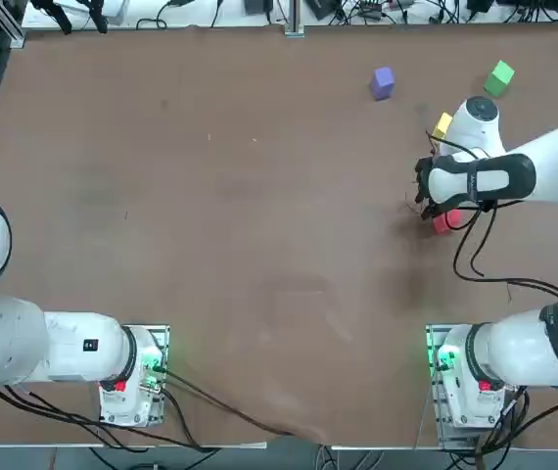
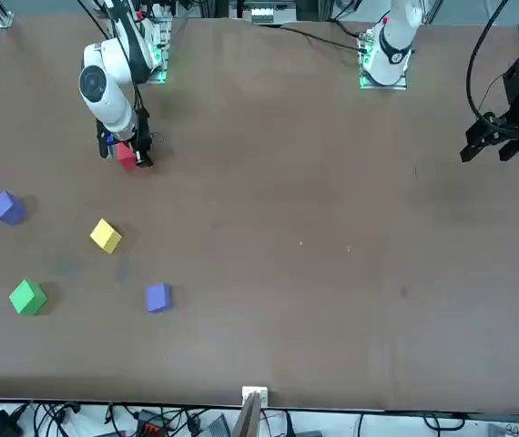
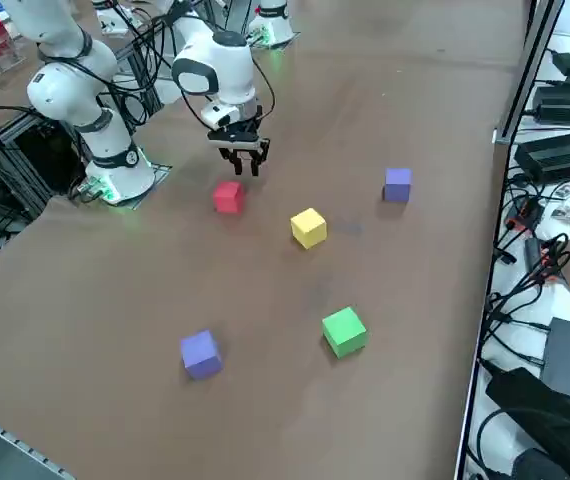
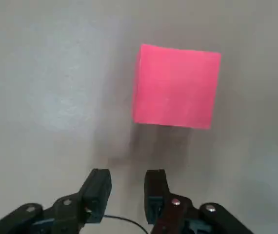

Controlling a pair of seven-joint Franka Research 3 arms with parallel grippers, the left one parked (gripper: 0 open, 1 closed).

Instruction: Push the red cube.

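Fingers point(image 4: 127, 192) nearly closed beside one red cube point(image 4: 175, 86)

No readable text, label, brand, number or sign in any view. The cubes, the tabletop point(image 1: 259, 196) and the white arm housings carry no legible markings; a small dark tag on the parked arm's base is too small to read.

White, rounded arm segments with grey joint bands; black right gripper point(image 4: 128, 195) with two blocky black fingers point(image 4: 98, 187), silver screws at their knuckles. Black cables looped beside the wrist. Green-lit base, red button.
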